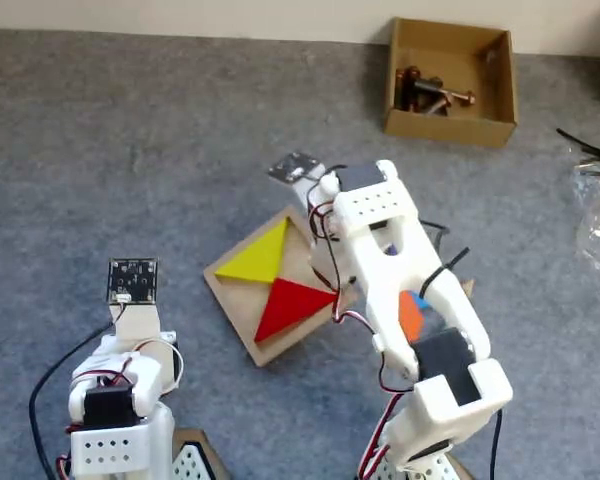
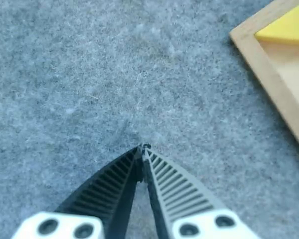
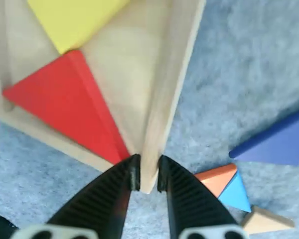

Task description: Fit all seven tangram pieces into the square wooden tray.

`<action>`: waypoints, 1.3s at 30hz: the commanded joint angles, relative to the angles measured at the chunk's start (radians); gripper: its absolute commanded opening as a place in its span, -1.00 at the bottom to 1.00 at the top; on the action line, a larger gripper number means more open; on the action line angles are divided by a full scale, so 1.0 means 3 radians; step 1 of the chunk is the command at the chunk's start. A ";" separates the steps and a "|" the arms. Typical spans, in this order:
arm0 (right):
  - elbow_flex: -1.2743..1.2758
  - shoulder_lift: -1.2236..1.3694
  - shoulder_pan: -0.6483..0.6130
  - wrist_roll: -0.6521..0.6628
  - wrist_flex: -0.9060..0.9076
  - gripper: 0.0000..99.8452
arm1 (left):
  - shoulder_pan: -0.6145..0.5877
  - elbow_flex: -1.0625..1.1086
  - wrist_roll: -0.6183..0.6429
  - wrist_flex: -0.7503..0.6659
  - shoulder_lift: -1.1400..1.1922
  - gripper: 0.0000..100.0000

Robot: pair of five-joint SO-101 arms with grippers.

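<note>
Two of seven in: yellow triangle (image 3: 72, 17) and red triangle (image 3: 65, 109) lie flat in the tray (image 3: 181, 64), bare pale wood beside them. Right claw (image 3: 148, 172) pinches the tray's raised rim near a corner, ribbed black fingers (image 3: 125, 185) on either side. Likely steadying or shifting the tray, not placing. Left claw (image 2: 142, 148) closed on nothing, low over grey felt carpet (image 2: 89, 74) near the tray's corner. Loose on the carpet just outside the rim: dark blue piece (image 3: 276, 144), orange triangle (image 3: 217, 177) touching light blue triangle (image 3: 236, 191), tan piece (image 3: 264, 221). Next, probably: release the rim, pick a loose piece. Smooth, sharp-edged, thin pieces; edge grip needed.
</note>
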 commanded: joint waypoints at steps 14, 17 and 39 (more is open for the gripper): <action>-0.0182 0.0130 -0.0401 0.0742 0.0079 -0.67 | -0.0028 0.0069 0.0010 0.0026 0.0023 -0.99; -0.0187 0.0125 -0.0540 0.0926 0.0217 -0.51 | -0.0028 0.0069 0.0010 0.0026 0.0023 -0.99; 0.0090 0.0146 -0.1353 0.0962 -0.0269 -0.44 | -0.0028 0.0069 0.0010 0.0026 0.0023 -0.99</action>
